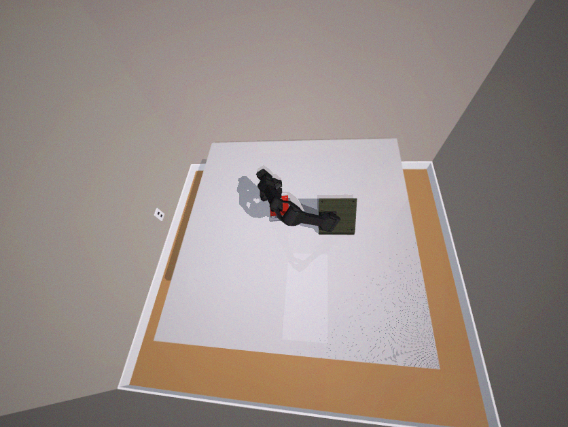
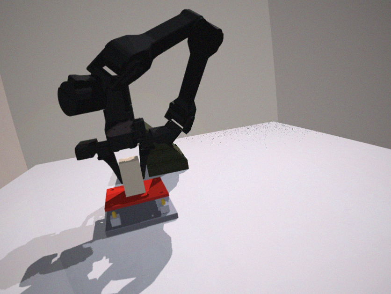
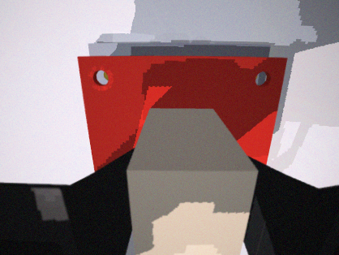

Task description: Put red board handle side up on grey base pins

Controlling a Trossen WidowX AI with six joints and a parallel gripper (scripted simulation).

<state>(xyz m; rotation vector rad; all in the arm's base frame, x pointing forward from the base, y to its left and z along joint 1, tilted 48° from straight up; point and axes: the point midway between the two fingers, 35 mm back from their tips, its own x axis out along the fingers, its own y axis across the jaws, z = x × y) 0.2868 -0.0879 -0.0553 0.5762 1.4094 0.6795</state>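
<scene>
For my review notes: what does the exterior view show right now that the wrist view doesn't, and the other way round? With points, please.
Only exterior: two gold pins [image 2: 113,214] standing on their posts [image 2: 115,220] below the raised board, and the arm's dark green mount [image 2: 167,161].

Only wrist: the inside of two corner holes [image 3: 102,77] [image 3: 261,78], with a sliver of gold in one.

Both: the red board [image 2: 112,200] [image 3: 118,101], its pale handle [image 2: 133,180] [image 3: 182,138] between the jaws, and part of the grey base [image 2: 142,223] [image 3: 109,49].
</scene>
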